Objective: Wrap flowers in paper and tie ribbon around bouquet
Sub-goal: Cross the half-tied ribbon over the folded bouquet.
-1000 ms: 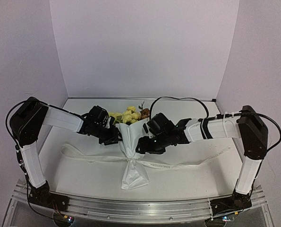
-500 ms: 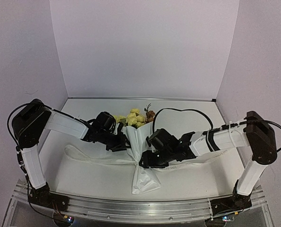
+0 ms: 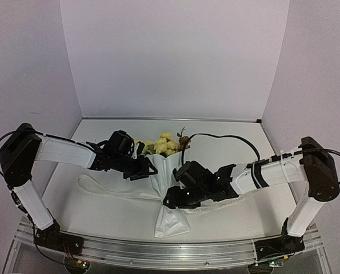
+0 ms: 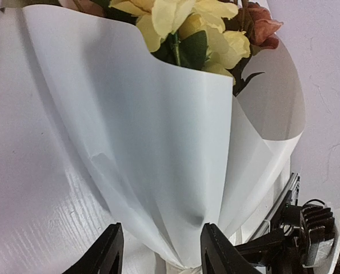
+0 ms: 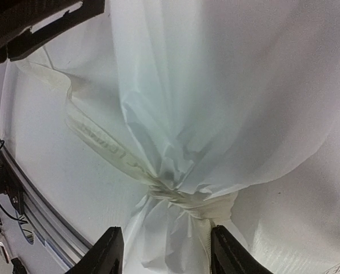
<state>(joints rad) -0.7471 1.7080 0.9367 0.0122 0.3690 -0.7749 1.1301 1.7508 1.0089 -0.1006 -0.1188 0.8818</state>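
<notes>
Bouquet (image 3: 165,182) lying flat on the white table (image 3: 101,216), with its heads toward the far wall (image 3: 175,57) and its tail toward the near edge. The flowers (image 3: 163,144), pale yellow blooms with one orange-brown bloom, poke from the wide mouth of the paper (image 4: 158,142). The paper is rolled into a cone and pinched narrow low down. The ribbon (image 5: 95,134), cream with dark lettering, is bound tight around the pinch, and its ends trail across the table to either side.

Left claw (image 4: 161,240): at the cone's left flank, fingers moderately wide. The narrowing paper lies in the gap near one finger and bare table shows beside the other, so nothing is clamped.

Right claw (image 5: 165,231): fingers half apart, one on either side of the paper tail just below the ribbon. I cannot tell whether they press it.
</notes>
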